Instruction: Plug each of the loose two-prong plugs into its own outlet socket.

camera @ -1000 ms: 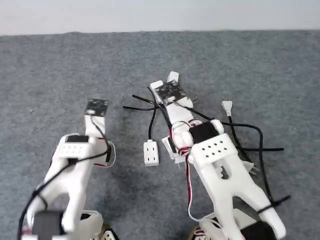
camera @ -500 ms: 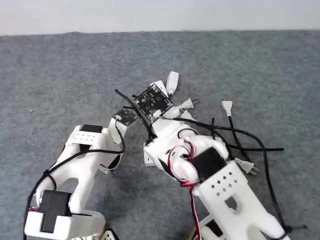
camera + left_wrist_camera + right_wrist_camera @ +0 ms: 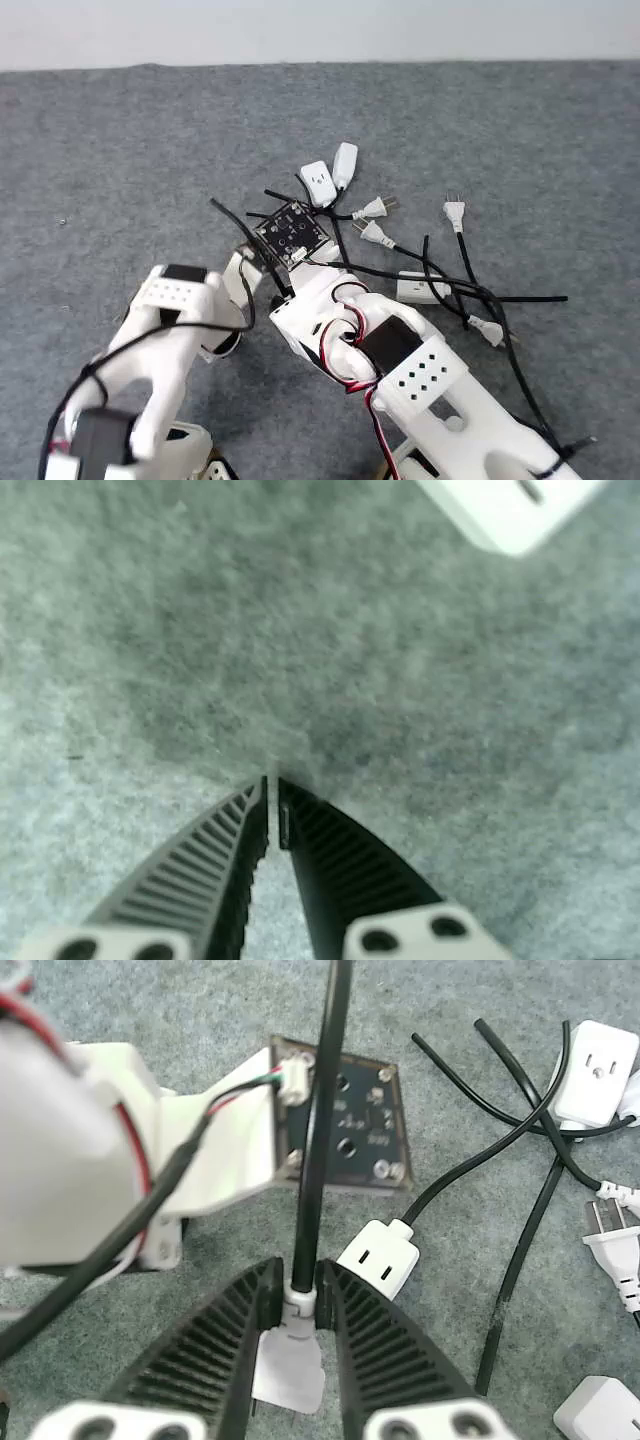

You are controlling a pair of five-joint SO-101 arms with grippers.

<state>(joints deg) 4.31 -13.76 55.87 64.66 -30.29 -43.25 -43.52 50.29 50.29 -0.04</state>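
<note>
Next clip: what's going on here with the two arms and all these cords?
The right gripper is shut on a white connector at the end of a black cord; whether it is a plug or a socket is hard to tell. The left gripper is shut and empty over the grey carpet. Four two-prong plugs lie loose with their prongs bare, among outlet sockets and tangled cords.
</note>
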